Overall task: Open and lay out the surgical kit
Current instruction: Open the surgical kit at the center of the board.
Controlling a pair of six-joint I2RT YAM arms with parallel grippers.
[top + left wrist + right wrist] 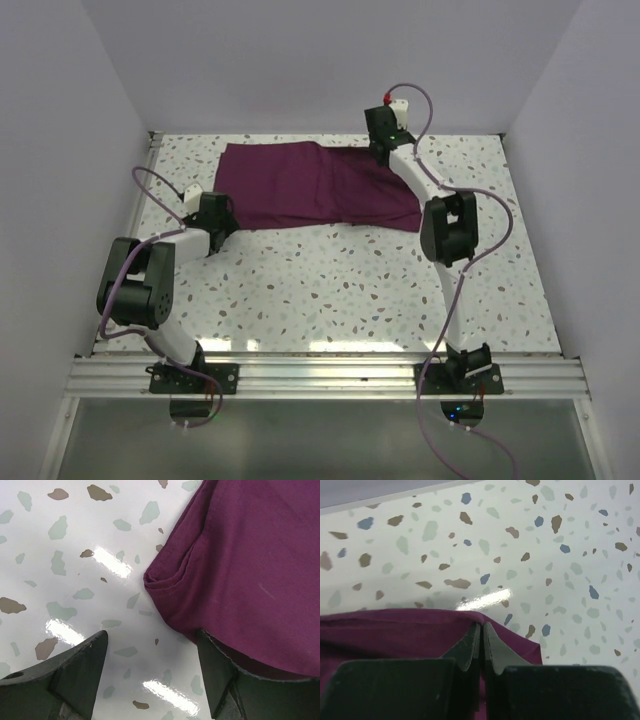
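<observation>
The dark purple cloth wrap lies spread on the far part of the speckled table. No steel tray or instruments are in sight. My right gripper is shut on the cloth's far edge, pinching a fold between its fingertips; from above it sits at the cloth's far right corner. My left gripper is open and empty, low over the table at the cloth's near left corner; its right finger lies against the cloth's edge. From above, this gripper sits at the cloth's left end.
White walls close the table on the left, back and right. A metal rail runs along the near edge by the arm bases. Bare speckled tabletop lies left of the cloth and between the cloth and the rail.
</observation>
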